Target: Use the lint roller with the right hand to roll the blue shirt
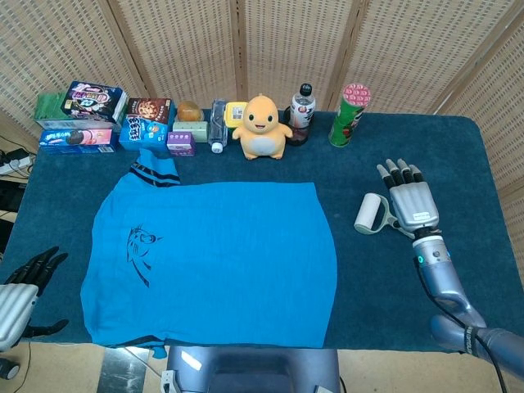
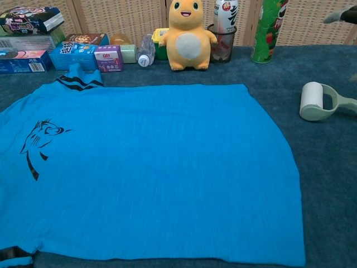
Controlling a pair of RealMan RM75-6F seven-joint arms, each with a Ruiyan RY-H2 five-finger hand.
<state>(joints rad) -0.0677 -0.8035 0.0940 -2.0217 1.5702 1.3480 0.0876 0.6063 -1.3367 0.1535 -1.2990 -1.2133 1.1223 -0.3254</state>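
Observation:
The blue shirt (image 1: 213, 258) (image 2: 145, 167) lies spread flat on the dark blue table, with a dark print on its left side. The lint roller (image 1: 369, 214) (image 2: 316, 101), with a white roll and a pale green handle, lies on the table to the right of the shirt, apart from it. My right hand (image 1: 411, 199) hovers just right of the roller with fingers apart, holding nothing; in the chest view only its fingertips (image 2: 341, 15) show at the top right corner. My left hand (image 1: 23, 286) hovers open over the table's left front corner.
Along the far edge stand snack boxes (image 1: 90, 119), a small bottle (image 1: 217, 124), a yellow plush toy (image 1: 262, 127), a drink bottle (image 1: 301, 113) and a green chip can (image 1: 350, 115). Bare table (image 1: 458, 164) lies around the roller.

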